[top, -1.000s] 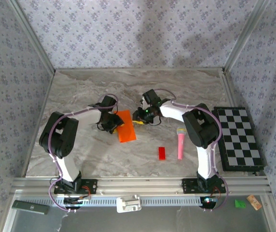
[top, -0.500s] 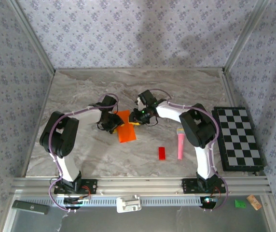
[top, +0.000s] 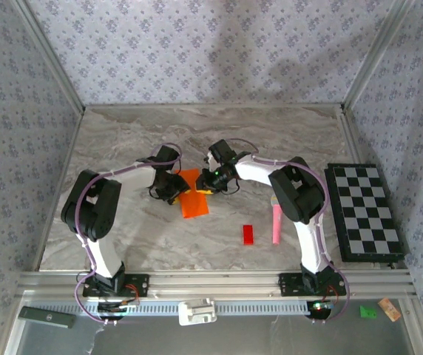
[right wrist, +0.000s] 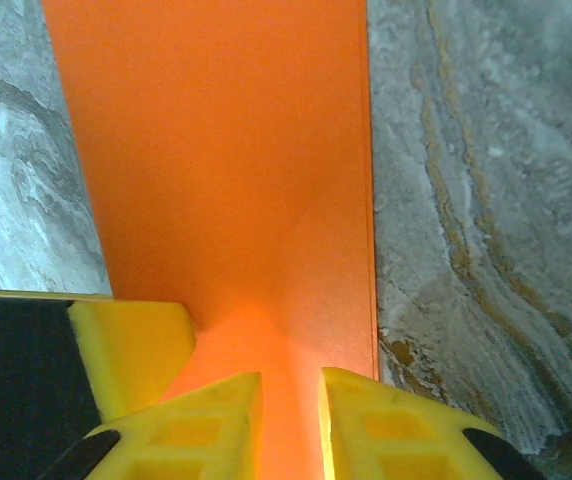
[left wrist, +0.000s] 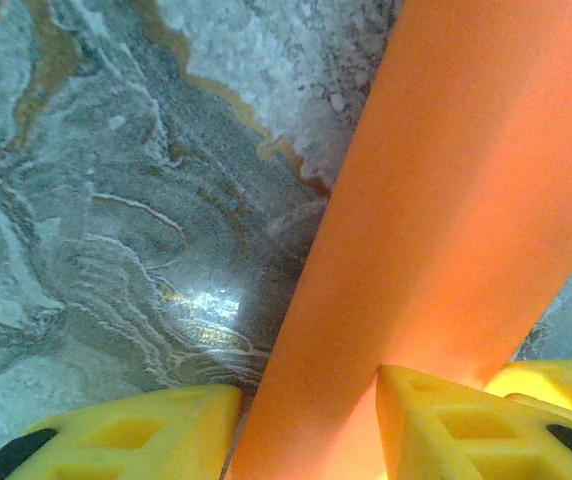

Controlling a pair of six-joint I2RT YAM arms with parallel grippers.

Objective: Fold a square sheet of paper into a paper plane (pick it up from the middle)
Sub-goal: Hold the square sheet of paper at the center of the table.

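The square sheet of paper lies flat on the marble table as a bright orange oblong, between both arms. My left gripper is down at its left edge. In the left wrist view the paper runs through the open left gripper; one finger rests on the table and the other finger on the sheet. My right gripper is down on the far right part. Its jaws stand a narrow gap apart, with paper showing in the gap.
A small red block and a pink toy microphone lie near the front right. A checkerboard sits on the table at the right. The left gripper's yellow finger is close beside my right fingers.
My right gripper has slid left onto the orange paper and its jaws have narrowed. The left arm and the paper have stayed put.
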